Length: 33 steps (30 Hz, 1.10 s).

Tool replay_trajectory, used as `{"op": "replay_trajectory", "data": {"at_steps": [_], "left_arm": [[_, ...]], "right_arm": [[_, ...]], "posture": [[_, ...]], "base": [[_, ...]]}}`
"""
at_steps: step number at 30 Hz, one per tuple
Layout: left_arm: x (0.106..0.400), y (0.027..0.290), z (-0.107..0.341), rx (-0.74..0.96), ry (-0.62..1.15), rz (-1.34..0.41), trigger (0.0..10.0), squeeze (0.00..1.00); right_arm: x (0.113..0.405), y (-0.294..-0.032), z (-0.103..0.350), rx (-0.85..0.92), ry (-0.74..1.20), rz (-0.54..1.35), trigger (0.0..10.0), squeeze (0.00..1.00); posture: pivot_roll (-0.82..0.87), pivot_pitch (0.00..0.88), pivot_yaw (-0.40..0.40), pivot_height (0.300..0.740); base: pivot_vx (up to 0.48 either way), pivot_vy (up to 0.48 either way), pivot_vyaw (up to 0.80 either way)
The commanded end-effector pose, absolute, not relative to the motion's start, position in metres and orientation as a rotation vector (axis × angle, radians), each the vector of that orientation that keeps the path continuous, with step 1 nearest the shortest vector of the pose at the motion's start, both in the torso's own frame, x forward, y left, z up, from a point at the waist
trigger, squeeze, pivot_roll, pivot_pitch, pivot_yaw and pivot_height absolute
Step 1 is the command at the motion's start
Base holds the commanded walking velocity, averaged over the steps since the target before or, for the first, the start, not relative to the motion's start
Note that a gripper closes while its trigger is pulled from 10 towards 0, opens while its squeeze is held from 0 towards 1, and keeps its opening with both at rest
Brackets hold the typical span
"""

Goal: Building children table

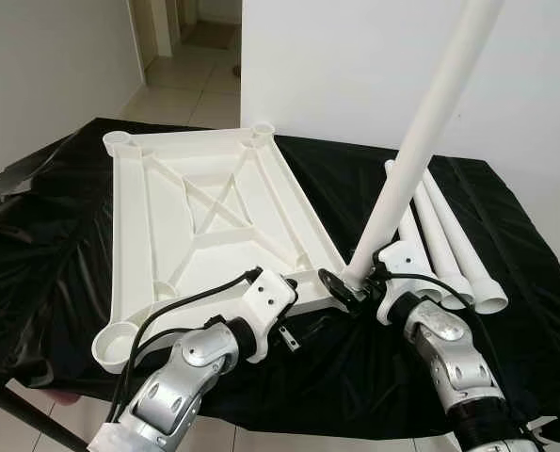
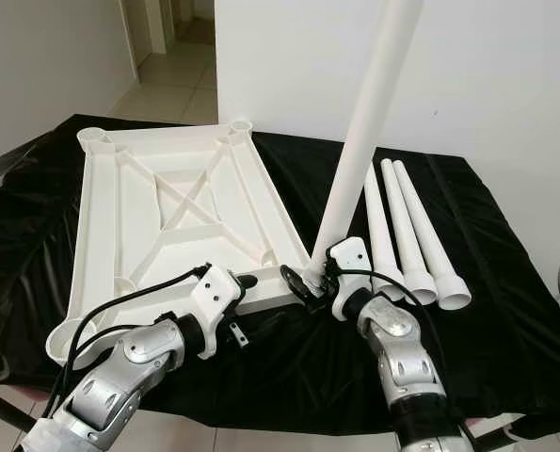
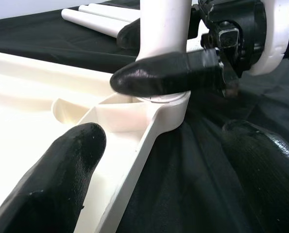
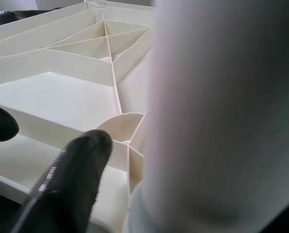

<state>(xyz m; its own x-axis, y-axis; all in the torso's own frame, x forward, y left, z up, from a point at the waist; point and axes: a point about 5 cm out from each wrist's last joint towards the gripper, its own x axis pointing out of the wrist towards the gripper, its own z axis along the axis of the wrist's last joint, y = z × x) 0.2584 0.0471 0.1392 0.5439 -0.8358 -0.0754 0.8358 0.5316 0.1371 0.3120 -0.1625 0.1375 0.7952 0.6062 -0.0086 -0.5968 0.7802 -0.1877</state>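
Right pincer (image 1: 355, 282) is open around the leg (image 1: 421, 141), low center-right, the leg standing tilted in the corner socket of the upside-down tabletop (image 1: 204, 217). Left pincer (image 1: 294, 315) spreads wide by that corner, probably to steady it. Spare legs (image 1: 454, 245) wait right on the surface (image 1: 54, 254).

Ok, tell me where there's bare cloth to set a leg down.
Bare black cloth lies left of the upturned tabletop, and more to the right of the three loose legs. It is crowded at the tabletop's near right corner, where the right pincer stands open around the upright leg beside the left pincer.
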Motion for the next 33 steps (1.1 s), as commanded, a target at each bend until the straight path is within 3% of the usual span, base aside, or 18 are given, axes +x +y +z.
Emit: {"op": "replay_trajectory", "data": {"at_steps": [1, 9, 10, 16, 20, 22, 26, 33], "left_arm": [[0.257, 0.046, 0.138, 0.181, 0.002, -1.036, 10.0, 0.00], [0.254, 0.046, 0.137, 0.182, 0.011, -1.047, 10.0, 0.00], [0.253, 0.046, 0.136, 0.180, 0.014, -1.051, 10.0, 0.00], [0.253, 0.046, 0.136, 0.180, 0.016, -1.053, 10.0, 0.00], [0.252, 0.045, 0.135, 0.178, 0.020, -1.058, 10.0, 0.00], [0.252, 0.045, 0.135, 0.178, 0.020, -1.058, 10.0, 0.00], [0.253, 0.043, 0.136, 0.175, 0.019, -1.064, 10.0, 0.00], [0.251, 0.042, 0.136, 0.169, 0.019, -1.066, 10.0, 0.00]], "right_arm": [[0.312, -0.162, 0.135, -0.198, -0.048, 0.684, 0.0, 0.00], [0.313, -0.167, 0.134, -0.197, -0.036, 0.696, 0.0, 0.00], [0.313, -0.166, 0.129, -0.167, -0.016, 0.600, 0.0, 0.00], [0.313, -0.165, 0.125, -0.156, -0.003, 0.529, 0.0, 0.00], [0.311, -0.152, 0.116, -0.044, 0.043, 0.264, 0.0, 0.00], [0.311, -0.152, 0.116, -0.044, 0.043, 0.264, 0.0, 0.00], [0.311, -0.139, 0.113, 0.018, 0.059, 0.065, 0.0, 0.00], [0.309, -0.115, 0.116, 0.088, 0.057, 0.053, 0.0, 0.00]], "posture": [[0.01, 0.021, -0.045, 0.740], [0.02, 0.027, -0.043, 0.740], [0.02, 0.031, -0.044, 0.740], [0.01, 0.032, -0.044, 0.740], [0.01, 0.038, -0.040, 0.740], [0.01, 0.038, -0.040, 0.740], [0.01, 0.046, -0.044, 0.740], [0.01, 0.052, -0.042, 0.740]], "base": [[0.000, 0.000, 0.00], [0.000, 0.000, 0.00], [0.000, 0.000, 0.00], [0.000, 0.000, 0.00], [0.000, 0.000, 0.00], [0.000, 0.000, 0.00], [0.000, 0.000, 0.00], [0.000, 0.000, 0.00]]}}
